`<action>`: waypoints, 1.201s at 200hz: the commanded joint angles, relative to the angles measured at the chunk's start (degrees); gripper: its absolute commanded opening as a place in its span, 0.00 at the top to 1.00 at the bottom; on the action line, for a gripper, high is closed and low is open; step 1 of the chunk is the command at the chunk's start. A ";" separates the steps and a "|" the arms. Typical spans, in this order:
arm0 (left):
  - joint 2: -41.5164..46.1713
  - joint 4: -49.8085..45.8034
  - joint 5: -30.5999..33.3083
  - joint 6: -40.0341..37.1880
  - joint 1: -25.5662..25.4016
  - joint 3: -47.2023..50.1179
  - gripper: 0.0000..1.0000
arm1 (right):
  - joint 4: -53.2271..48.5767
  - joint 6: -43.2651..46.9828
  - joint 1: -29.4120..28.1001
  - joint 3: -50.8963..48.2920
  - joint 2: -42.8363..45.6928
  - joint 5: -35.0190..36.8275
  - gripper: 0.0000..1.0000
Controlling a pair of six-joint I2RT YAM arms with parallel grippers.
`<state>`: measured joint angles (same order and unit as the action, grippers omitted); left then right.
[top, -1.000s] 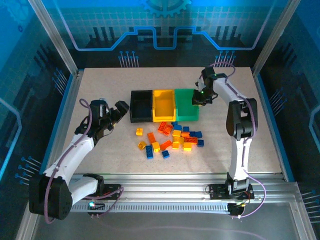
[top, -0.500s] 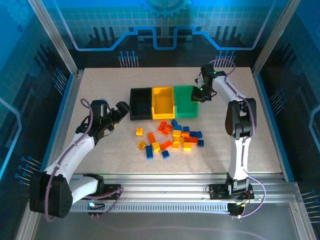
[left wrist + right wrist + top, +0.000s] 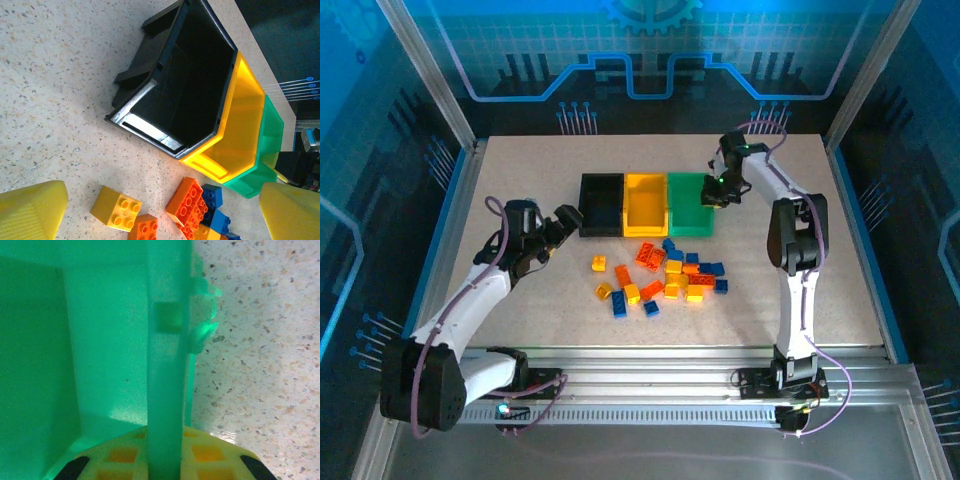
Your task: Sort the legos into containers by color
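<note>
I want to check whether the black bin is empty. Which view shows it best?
The left wrist view: the black bin sits close, its inside open to sight and looking bare. The top external view shows it small, leftmost in its row.

You see a speckled beige tabletop (image 3: 520,160) carrying a black plastic bin (image 3: 601,205), a yellow plastic bin (image 3: 646,205) and a green plastic bin (image 3: 688,210) touching in a row. Small orange, yellow and blue toy bricks (image 3: 673,267) lie scattered near them.
</note>
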<state>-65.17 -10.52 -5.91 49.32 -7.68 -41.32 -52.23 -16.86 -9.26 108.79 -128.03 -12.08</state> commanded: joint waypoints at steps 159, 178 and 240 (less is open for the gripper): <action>-0.22 -2.31 -3.32 -2.02 -1.59 -2.95 0.01 | 1.00 -2.97 1.09 -1.29 9.27 0.55 0.40; 1.28 -2.64 -3.07 -2.30 -2.48 -3.28 0.01 | 3.82 -5.09 1.02 -6.26 14.98 1.23 0.37; 10.77 -0.38 6.07 -3.31 -14.03 1.60 0.01 | 12.60 -12.90 -8.39 -35.04 40.61 11.72 0.26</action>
<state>-58.19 -11.44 -4.47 47.40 -18.06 -42.02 -42.33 -25.61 -12.40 82.52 -94.59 -6.15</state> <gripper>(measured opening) 0.989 0.727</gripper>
